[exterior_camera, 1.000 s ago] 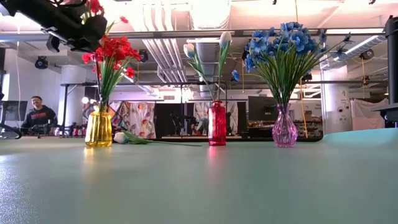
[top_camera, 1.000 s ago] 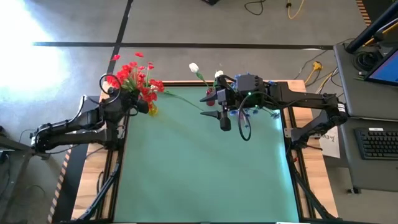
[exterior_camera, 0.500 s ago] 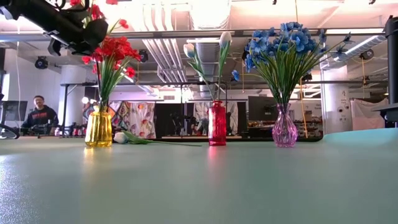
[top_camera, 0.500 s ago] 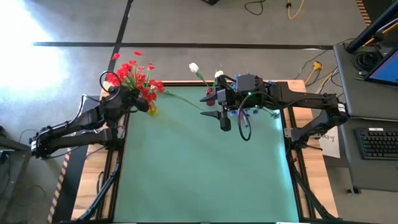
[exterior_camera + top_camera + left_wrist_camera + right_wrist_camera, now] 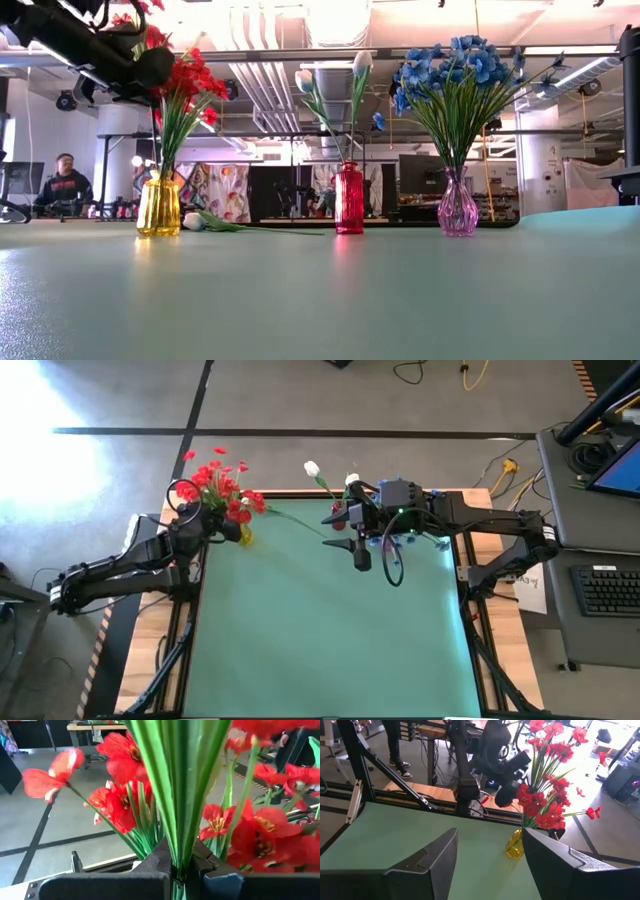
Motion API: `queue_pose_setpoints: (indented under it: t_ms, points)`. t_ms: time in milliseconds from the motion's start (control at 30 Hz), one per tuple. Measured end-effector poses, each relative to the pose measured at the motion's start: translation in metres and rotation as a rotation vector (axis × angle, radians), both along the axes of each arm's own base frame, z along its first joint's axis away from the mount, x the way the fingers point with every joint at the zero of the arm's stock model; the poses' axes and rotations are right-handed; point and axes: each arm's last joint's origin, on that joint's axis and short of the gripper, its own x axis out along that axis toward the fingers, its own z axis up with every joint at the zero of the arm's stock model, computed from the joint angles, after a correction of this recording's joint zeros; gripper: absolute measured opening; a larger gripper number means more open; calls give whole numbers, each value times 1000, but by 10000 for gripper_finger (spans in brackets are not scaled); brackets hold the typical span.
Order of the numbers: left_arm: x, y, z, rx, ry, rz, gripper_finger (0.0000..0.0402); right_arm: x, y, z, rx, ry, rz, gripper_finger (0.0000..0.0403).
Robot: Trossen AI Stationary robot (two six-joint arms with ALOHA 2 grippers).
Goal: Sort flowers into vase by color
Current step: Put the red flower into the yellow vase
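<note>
1. On my left wrist view I see the left gripper (image 5: 179, 870) clenched on a bundle of thin green stems (image 5: 175, 795). The red artificial flowers (image 5: 120, 800) spread out just above its fingers. The high view also shows this gripper at the flowers.
2. On the high view the left gripper (image 5: 222, 528) is at the far left corner of the green table mat (image 5: 330, 630). The red blooms (image 5: 222, 485) fan out beyond it, and the small yellow glass vase (image 5: 244, 537) is just beside it.
3. The low view shows that the left gripper (image 5: 150, 68) is up among the red blooms (image 5: 185, 85), with the yellow vase (image 5: 159, 206) below it and the stems going down into the vase.
4. The low view also shows a red vase (image 5: 348, 198) with white tulip buds (image 5: 335, 70), a pink vase (image 5: 458, 205) full of blue blossoms (image 5: 455, 65), and one white flower (image 5: 225, 224) lying on the mat between the yellow and red vases.
5. The right gripper (image 5: 358, 548) hangs released by the red vase. On its wrist view its fingers (image 5: 427, 860) stand wide apart, and the yellow vase (image 5: 515, 845) shows between them, farther off.
</note>
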Motion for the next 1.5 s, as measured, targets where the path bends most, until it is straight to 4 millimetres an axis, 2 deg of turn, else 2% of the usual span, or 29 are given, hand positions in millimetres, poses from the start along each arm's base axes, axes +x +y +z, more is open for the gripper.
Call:
queue_pose_setpoints:
  t_ms: [800, 1133, 1300, 1500]
  points:
    - [0, 0, -5, -14, -4, 4, 0, 0, 0, 0, 4, 1, -1, 215]
    - [7, 3, -10, -31, 38, 7, 1, 0, 0, 0, 4, 1, -1, 215]
    - [8, 3, -12, -40, 38, 17, 29, 0, 0, 0, 3, 1, -1, 214]
    - [8, 3, -12, -47, 32, 20, 93, 0, 0, 0, 3, 1, -1, 215]
